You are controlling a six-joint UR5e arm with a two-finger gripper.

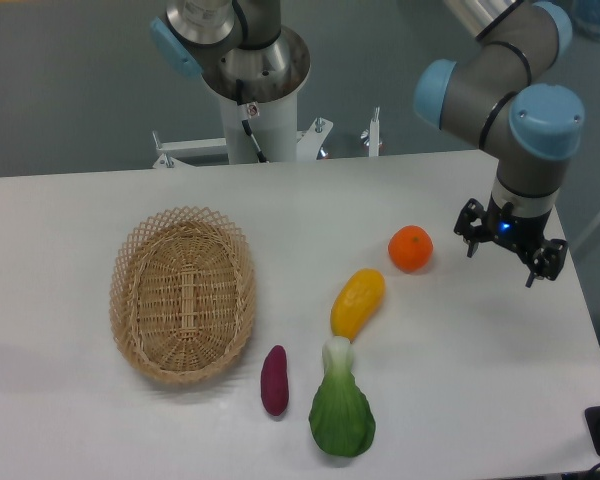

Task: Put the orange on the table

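The orange (pixel 411 248) is a small round bright-orange fruit resting on the white table (pixel 460 350), right of centre. My gripper (pixel 502 262) hangs at the right side of the table, a short way to the right of the orange and apart from it. Its two dark fingers are spread and hold nothing.
An elongated yellow-orange fruit (pixel 357 302) lies just left and in front of the orange. A green leafy vegetable (pixel 341 410) and a purple sweet potato (pixel 275 379) lie near the front edge. An oval wicker basket (pixel 183 293) stands at the left. The arm's base post (pixel 250 90) stands behind the table.
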